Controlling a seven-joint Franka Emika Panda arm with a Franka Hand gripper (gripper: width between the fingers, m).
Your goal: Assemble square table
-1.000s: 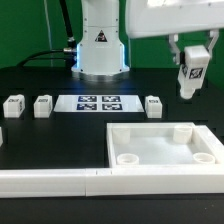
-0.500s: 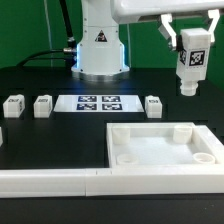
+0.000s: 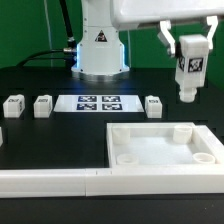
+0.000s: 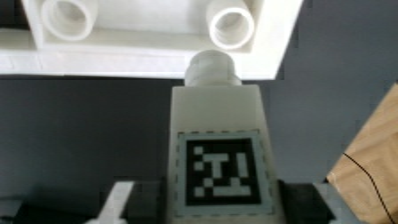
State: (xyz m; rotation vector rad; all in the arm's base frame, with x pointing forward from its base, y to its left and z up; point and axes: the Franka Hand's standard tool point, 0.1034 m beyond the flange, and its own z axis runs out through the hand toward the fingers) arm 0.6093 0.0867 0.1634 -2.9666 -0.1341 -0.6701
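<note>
The square white slab (image 3: 163, 148) with raised rims and round corner sockets lies at the front of the exterior view's right. It also shows in the wrist view (image 4: 151, 35), with two sockets visible. My gripper (image 3: 189, 62) is shut on a white tagged leg block (image 3: 188, 72), held upright well above the slab's far right part. In the wrist view the leg block (image 4: 217, 140) fills the middle between my fingers (image 4: 121, 200), its pin end toward the slab. Three loose leg blocks stand on the table: one (image 3: 13, 105), another (image 3: 43, 105) and a third (image 3: 153, 105).
The marker board (image 3: 97, 103) lies flat between the loose legs. The arm's white base (image 3: 99, 45) stands behind it. A long white border wall (image 3: 60, 181) runs along the front edge. A tan surface (image 4: 370, 150) shows at the wrist view's edge.
The gripper with the leg block has risen and drifted over the table since a second ago; it has barely moved in the last half second.
</note>
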